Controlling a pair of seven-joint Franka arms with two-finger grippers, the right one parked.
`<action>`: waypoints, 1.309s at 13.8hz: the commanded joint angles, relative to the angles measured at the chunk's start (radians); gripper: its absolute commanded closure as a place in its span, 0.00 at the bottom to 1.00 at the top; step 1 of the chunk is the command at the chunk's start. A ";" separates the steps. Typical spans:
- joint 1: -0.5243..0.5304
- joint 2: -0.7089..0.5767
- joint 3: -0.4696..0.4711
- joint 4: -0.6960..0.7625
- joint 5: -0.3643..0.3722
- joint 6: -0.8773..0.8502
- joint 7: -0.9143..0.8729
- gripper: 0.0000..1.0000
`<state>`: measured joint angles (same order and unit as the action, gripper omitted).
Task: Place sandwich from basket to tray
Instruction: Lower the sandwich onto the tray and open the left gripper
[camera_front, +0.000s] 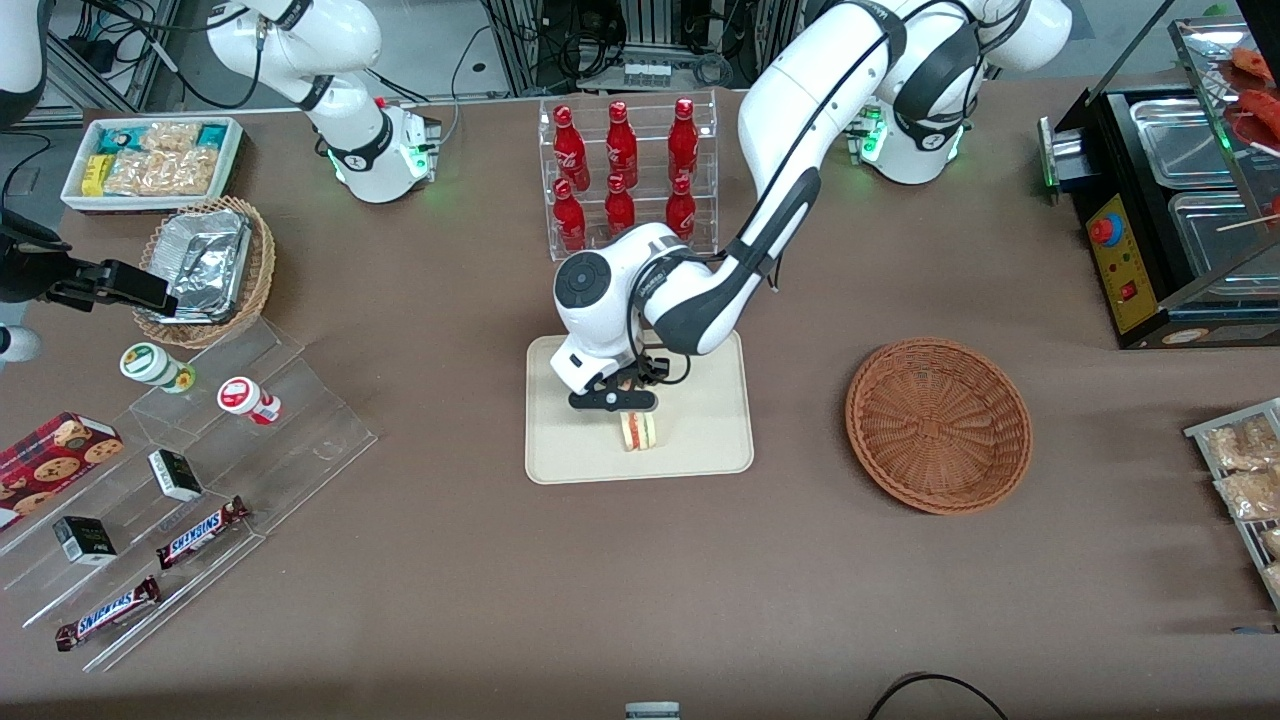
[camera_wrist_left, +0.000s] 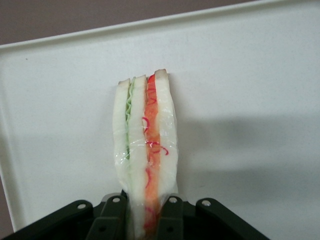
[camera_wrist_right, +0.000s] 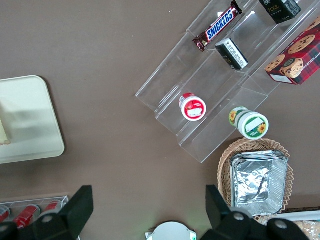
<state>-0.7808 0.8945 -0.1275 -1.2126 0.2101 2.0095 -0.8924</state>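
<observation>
Near the centre of the front view, the sandwich (camera_front: 638, 430) is held over the tray (camera_front: 700, 440) by the gripper (camera_front: 628, 402), whose fingers (camera_wrist_left: 171, 215) are clamped on it. The basket (camera_front: 938, 424) lies empty toward the working arm's end. Transfer is judged nearly complete; release and withdrawal remain. Contact with the tray cannot be confirmed. Finger grip and filling layers are shown only in the left wrist view.

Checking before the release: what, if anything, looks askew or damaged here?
Nothing stands out. The sandwich stands on edge over the tray, intact, gripped by the hand. The basket sits upright and empty.
</observation>
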 joint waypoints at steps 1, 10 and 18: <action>-0.021 0.011 0.012 0.016 0.017 0.005 0.010 0.87; 0.030 -0.112 0.022 0.015 0.006 -0.006 -0.121 0.00; 0.211 -0.549 0.022 -0.298 -0.060 -0.070 -0.169 0.00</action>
<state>-0.6325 0.5072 -0.1016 -1.3390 0.1824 1.9402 -1.0577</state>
